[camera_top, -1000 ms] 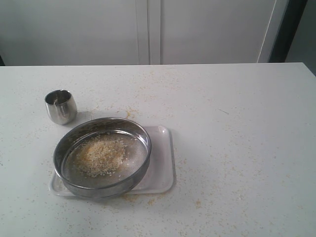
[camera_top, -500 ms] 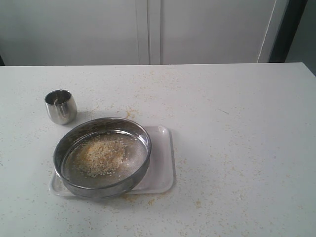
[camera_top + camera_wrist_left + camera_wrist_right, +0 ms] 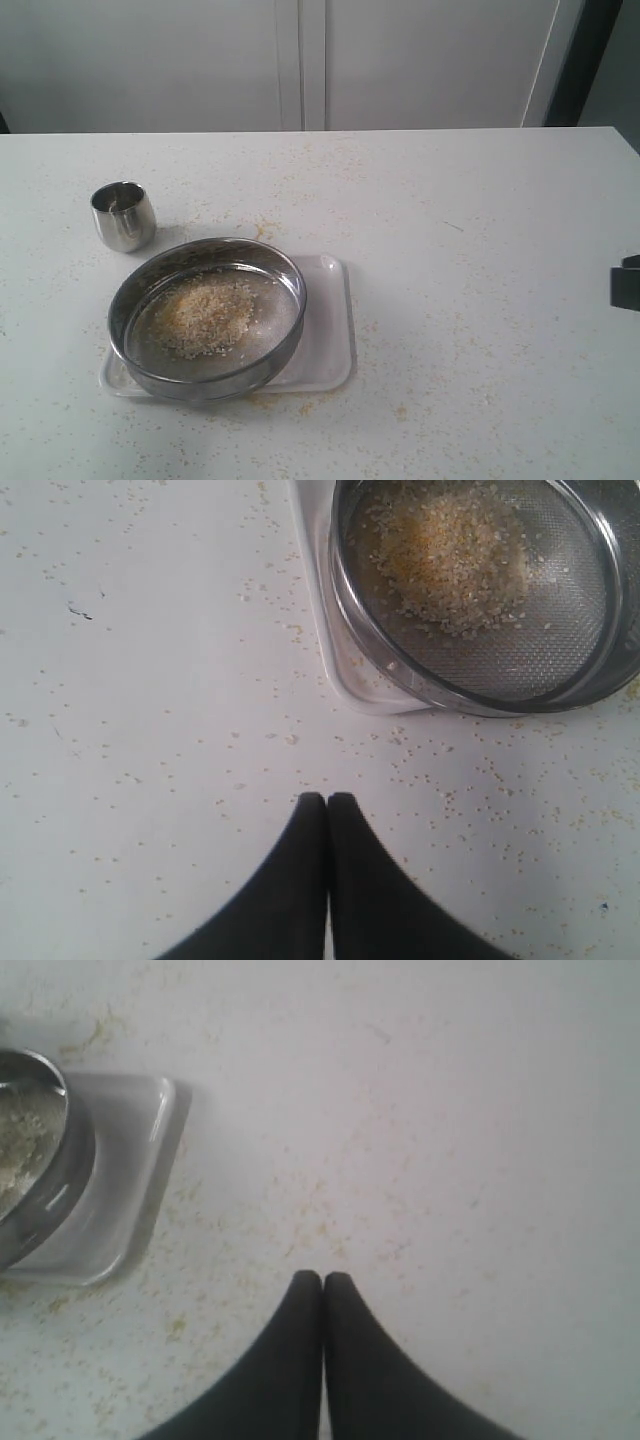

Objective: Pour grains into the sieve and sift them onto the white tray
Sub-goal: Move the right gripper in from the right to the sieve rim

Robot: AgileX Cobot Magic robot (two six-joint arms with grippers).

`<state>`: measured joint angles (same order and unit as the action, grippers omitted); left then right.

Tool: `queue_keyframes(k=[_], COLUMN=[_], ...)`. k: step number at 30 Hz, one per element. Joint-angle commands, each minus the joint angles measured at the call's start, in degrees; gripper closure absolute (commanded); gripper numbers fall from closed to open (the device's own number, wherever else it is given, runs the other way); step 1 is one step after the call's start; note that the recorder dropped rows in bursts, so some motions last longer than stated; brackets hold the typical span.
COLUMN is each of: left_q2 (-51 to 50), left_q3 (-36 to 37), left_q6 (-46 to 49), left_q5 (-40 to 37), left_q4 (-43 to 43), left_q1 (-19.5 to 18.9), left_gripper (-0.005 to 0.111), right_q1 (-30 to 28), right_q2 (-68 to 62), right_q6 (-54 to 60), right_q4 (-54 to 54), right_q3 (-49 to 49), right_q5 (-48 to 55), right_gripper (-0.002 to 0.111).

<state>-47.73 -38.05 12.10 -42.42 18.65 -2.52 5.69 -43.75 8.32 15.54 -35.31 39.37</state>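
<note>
Both your left gripper and right gripper hang pinched shut, empty; the sieve rests on the white tray so the grains sift onto it.

Likely a lab or test room: bare white bench, plain white wall panels behind the bench.

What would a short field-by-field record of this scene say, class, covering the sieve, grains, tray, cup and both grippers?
sieve: sits on the white tray, covering most of it
grains: pale pile on the sieve's mesh; loose ones scattered over the table
white tray: right strip bare
steel cup: upright on the table, apart from the sieve
left gripper: shut, empty, near the sieve
right gripper: shut, empty, over the table
</note>
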Motion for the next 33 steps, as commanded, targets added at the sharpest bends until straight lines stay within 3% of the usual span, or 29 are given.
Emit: queue_keyframes(k=[1, 11, 20, 26, 33], left_q2=[0.4, 0.4, 0.4, 0.4, 0.4], left_q3=[0.3, 0.3, 0.3, 0.3, 0.3], left_q6=[0.2, 0.2, 0.2, 0.2, 0.2], left_q5=[-0.7, -0.7, -0.7, -0.7, -0.7], left_q4=[0.6, 0.6, 0.6, 0.6, 0.6], left_q1=[-0.2, -0.2, -0.2, -0.2, -0.2], left_gripper=[0.107, 0.107, 0.107, 0.107, 0.107], right_q1=[-0.5, -0.5, -0.5, -0.5, 2.6], right_q2=[-8.1, -21.4, -23.8, -25.2, -30.3], right_q6=[5.8, 19.0, 17.8, 17.0, 13.7], right_q4=[5.1, 20.0, 22.3, 23.6, 22.9], right_q3=[-3.0, -5.3, -5.3, -6.6, -15.2], right_q5=[3.7, -2.9, -10.8, -6.2, 2.5], right_gripper=[0.108, 0.108, 0.108, 0.108, 0.108])
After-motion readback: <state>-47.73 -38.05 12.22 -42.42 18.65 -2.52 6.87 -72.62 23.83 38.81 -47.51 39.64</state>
